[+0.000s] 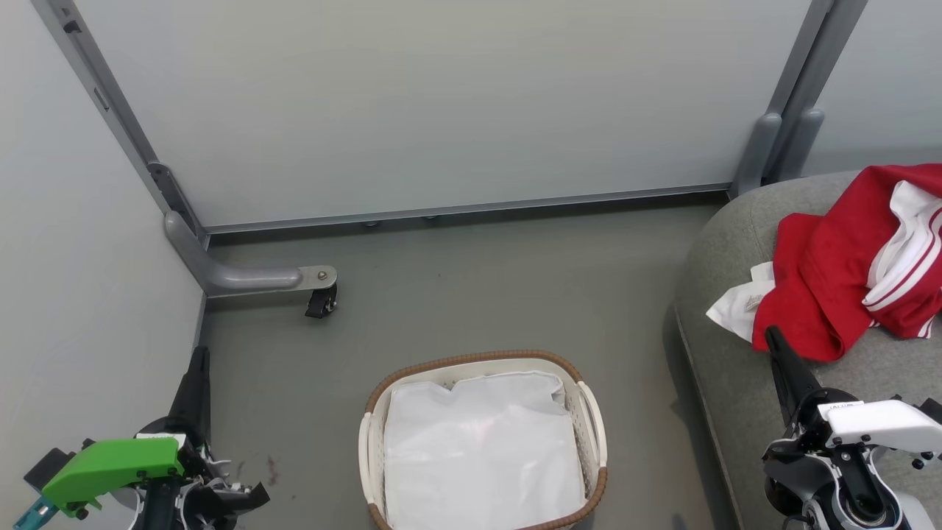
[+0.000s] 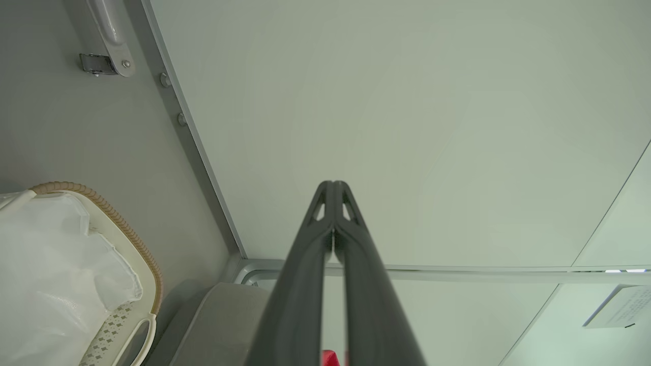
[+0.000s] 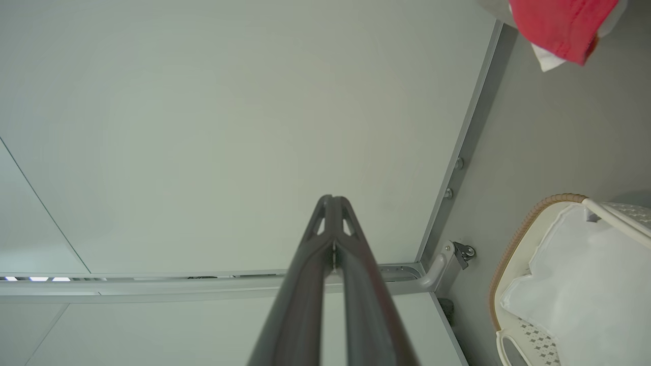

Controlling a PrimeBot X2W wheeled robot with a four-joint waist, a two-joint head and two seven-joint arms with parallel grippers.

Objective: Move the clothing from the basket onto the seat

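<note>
The red clothing [image 1: 854, 258] with white panels and striped trim lies crumpled on the grey seat [image 1: 743, 368] at the right; its edge shows as the clothing [image 3: 559, 25]. On the floor in the middle stands the white basket [image 1: 592, 427] with its brown rim, holding a plain white liner sheet [image 1: 478, 449]. The basket [image 2: 137, 254] and basket [image 3: 513, 244] show at the wrist views' edges. My left gripper [image 1: 200, 355] is shut and empty at lower left, left of the basket. My right gripper [image 1: 771, 335] is shut and empty, its tip just below the clothing's lower edge. Left gripper [image 2: 332, 184] and right gripper [image 3: 332, 198] point at pale walls.
Pale partition panels [image 1: 441, 103] close off the back and left. A grey metal foot with a black caster [image 1: 321, 300] juts onto the floor at the back left. Another grey post [image 1: 765, 154] stands behind the seat. Grey floor [image 1: 478, 294] lies between panels and basket.
</note>
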